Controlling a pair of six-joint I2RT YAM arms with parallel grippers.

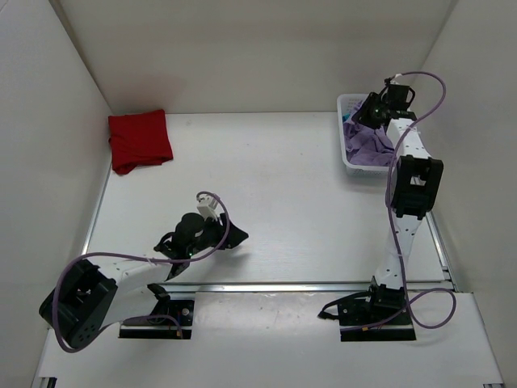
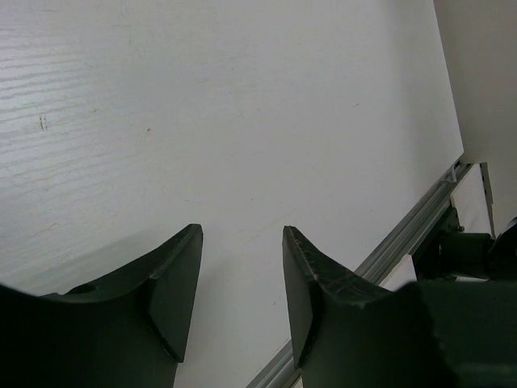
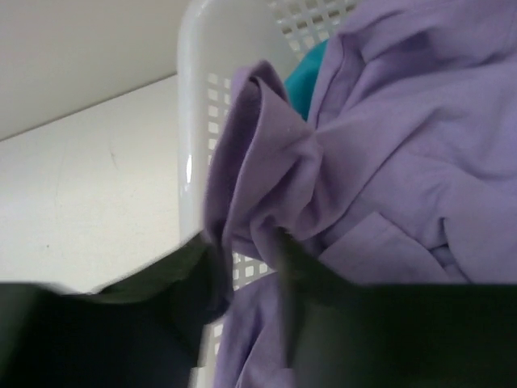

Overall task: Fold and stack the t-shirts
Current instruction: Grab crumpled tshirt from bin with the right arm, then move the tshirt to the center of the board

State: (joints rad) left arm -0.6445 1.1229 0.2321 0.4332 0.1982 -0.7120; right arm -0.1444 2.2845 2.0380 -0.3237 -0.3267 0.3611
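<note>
The deep red t-shirt (image 1: 140, 139) lies folded at the table's far left. The lavender t-shirt (image 1: 367, 144) is bunched in the white mesh basket (image 1: 346, 103) at the far right. In the right wrist view it (image 3: 388, 145) fills the right part of the frame, and a bit of the teal t-shirt (image 3: 303, 77) shows under it. My right gripper (image 1: 367, 113) reaches into the basket; its fingers (image 3: 254, 250) pinch a raised fold of lavender cloth by the basket wall (image 3: 194, 121). My left gripper (image 1: 234, 237) is open and empty low over the bare table (image 2: 242, 234).
White walls stand close on the left, back and right. A metal rail (image 1: 307, 286) runs along the table's near edge and also shows in the left wrist view (image 2: 404, 234). The basket sits against the right wall.
</note>
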